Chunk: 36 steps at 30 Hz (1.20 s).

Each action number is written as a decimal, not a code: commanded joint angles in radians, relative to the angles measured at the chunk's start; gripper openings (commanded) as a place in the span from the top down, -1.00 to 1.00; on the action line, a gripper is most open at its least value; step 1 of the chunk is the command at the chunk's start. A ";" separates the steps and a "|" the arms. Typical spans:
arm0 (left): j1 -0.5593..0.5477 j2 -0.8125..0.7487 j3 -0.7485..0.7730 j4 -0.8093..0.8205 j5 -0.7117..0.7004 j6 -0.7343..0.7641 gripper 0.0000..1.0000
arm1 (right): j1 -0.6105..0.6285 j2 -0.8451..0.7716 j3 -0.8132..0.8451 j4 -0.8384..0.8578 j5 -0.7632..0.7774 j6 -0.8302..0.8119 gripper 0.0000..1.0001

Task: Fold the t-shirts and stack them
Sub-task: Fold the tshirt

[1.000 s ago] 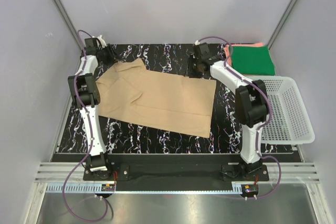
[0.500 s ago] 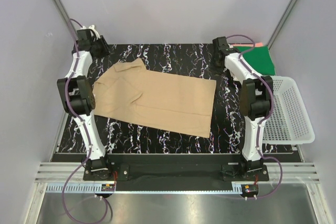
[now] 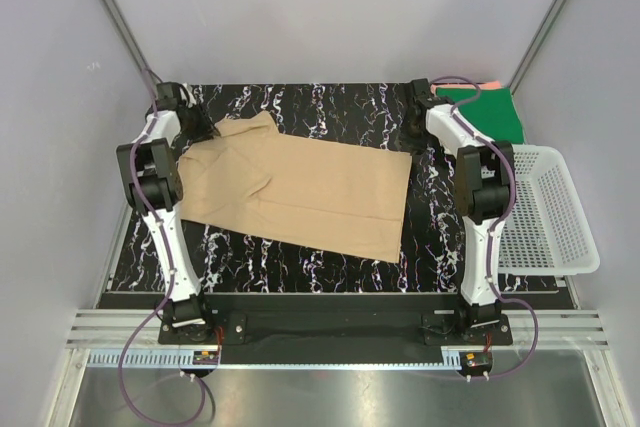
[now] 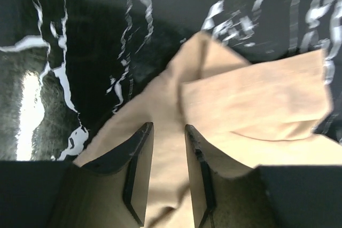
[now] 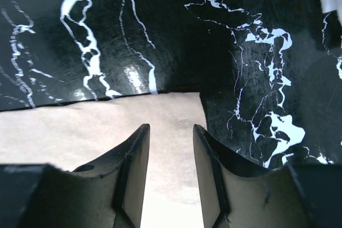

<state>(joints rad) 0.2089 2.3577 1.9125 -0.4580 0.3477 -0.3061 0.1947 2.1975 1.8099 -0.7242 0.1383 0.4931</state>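
Note:
A tan t-shirt (image 3: pixel 300 187) lies spread flat on the black marbled table (image 3: pixel 330 102). My left gripper (image 3: pixel 200 127) hangs open over its far left sleeve; in the left wrist view the jaws stand apart over the tan cloth (image 4: pixel 251 110) with the gripper (image 4: pixel 168 132) above it. My right gripper (image 3: pixel 412 139) is open over the shirt's far right hem corner; the right wrist view shows the hem (image 5: pixel 176 116) between the open gripper (image 5: pixel 171 132) fingers. A folded dark green t-shirt (image 3: pixel 485 114) lies on a coral-pink one (image 3: pixel 492 85) at the far right.
A white mesh basket (image 3: pixel 550 212) stands at the right edge of the table. Grey walls close in the back and sides. Bare marbled table shows along the far edge and at the front left.
The right arm has swung down and outward; the left has moved only a little. The left gripper now sits over the sleeve, the right over the hem corner. The shirt has not moved.

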 commanded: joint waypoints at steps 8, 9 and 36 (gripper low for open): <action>0.001 0.071 0.158 0.002 0.082 0.030 0.29 | -0.021 0.028 0.013 0.025 -0.025 -0.044 0.10; 0.001 0.071 0.160 0.001 0.083 0.028 0.30 | -0.021 0.030 0.009 0.029 -0.028 -0.045 0.11; -0.005 0.109 0.218 0.027 0.160 -0.019 0.99 | -0.055 0.007 -0.050 0.077 -0.011 -0.034 0.10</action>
<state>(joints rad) 0.2089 2.4775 2.0819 -0.4732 0.4561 -0.3195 0.1383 2.2284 1.7535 -0.6830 0.1146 0.4744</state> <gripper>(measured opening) 0.039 0.453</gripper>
